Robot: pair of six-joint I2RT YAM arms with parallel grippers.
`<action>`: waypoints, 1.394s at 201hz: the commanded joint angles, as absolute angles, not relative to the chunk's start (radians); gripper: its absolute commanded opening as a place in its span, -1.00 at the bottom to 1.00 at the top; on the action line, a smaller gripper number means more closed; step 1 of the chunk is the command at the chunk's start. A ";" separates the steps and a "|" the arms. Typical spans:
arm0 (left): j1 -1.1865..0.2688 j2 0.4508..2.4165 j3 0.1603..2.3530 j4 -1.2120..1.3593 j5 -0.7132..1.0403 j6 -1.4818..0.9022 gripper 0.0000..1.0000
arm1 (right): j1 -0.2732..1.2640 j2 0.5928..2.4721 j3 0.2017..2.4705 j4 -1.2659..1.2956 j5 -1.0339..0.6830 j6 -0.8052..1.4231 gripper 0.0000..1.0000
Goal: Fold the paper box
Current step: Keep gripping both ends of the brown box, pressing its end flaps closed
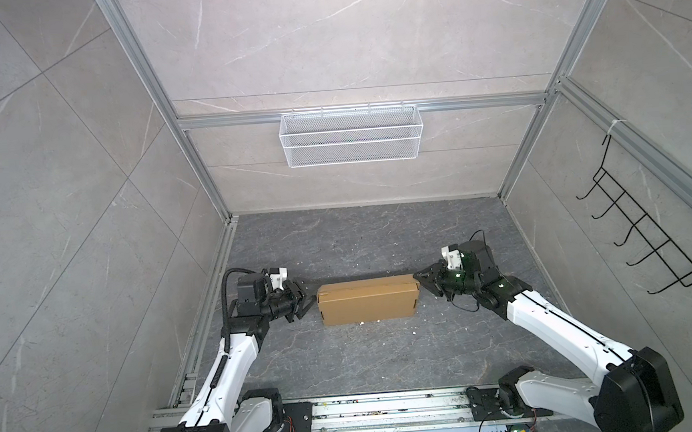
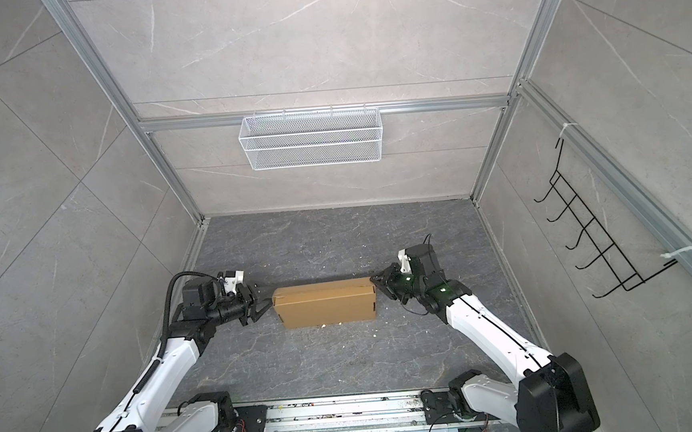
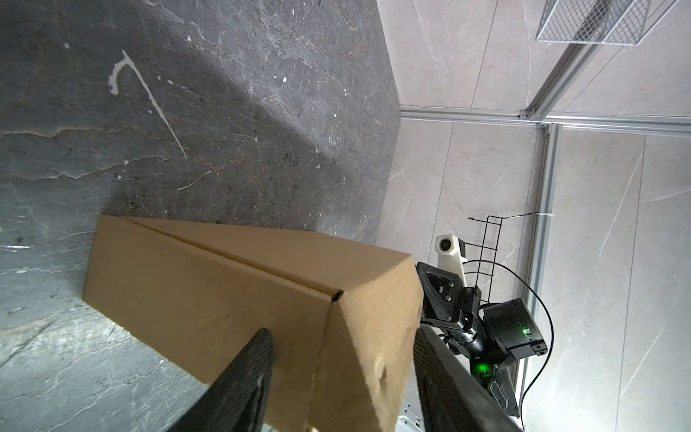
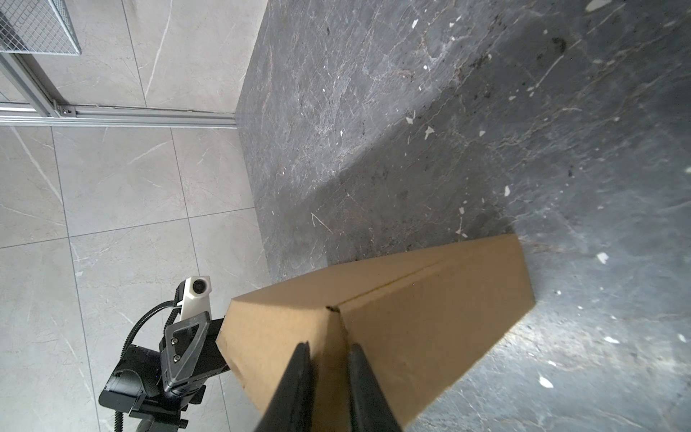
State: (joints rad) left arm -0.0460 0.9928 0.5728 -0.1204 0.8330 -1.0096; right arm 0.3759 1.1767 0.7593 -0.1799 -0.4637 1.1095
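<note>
Top views, both: one paper box (image 1: pixel 367 303) (image 2: pixel 325 306), lying on the dark, stone-patterned desk (image 1: pixel 338 242). It sat about midway between the desk's left and right edges and roughly midway between its far and near edges.

Long axis: ran left to right, close to parallel with the desk's far edge. The right end was skewed slightly toward that edge. Each short end faced an arm.

Appearance: plain brown corrugated cardboard, unprinted, rectangular and closed up. A seam ran the whole length, parallel with the long axis. In the left wrist view the box (image 3: pixel 209 284) showed a small dark notch where the seam met the end. Its end face carried two pale scuffs. In the right wrist view the box (image 4: pixel 430 318) showed the same kind of notch at the opposite end.

Left end effector (image 1: pixel 309 296) (image 3: pixel 342 336): at the box's left end, jaws spread wide. One finger (image 3: pixel 243 374) lay over a long face and the other stood past the end face. Contact could not be judged.

Right end effector (image 1: pixel 419 280) (image 4: pixel 329 346): at the box's far right corner. Its fingers (image 4: pixel 299 385) stood close together with a narrow gap, and a folded edge of cardboard showed in that gap. Whether they pinched it could not be told.

Sundries: white flecks (image 4: pixel 429 131) scattered over the desk; one white wire basket (image 1: pixel 351 135) on the back wall.
</note>
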 commanded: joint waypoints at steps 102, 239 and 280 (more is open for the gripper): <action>-0.054 1.023 0.597 -0.149 0.954 -0.888 -0.06 | 0.400 1.239 0.701 -0.371 -0.420 1.089 -0.58; -0.052 1.058 0.666 -0.240 0.931 -0.800 -0.12 | 0.411 1.261 0.704 -0.405 -0.382 1.028 -0.58; -0.053 1.090 0.622 -0.265 0.919 -0.745 -0.24 | 0.418 1.279 0.682 -0.411 -0.353 0.978 -0.59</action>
State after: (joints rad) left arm -0.0338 1.0714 0.6250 -0.2165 0.8650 -0.8059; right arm 0.3882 1.1946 0.7658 -0.1631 -0.4240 1.0447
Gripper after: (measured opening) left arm 0.396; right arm 0.204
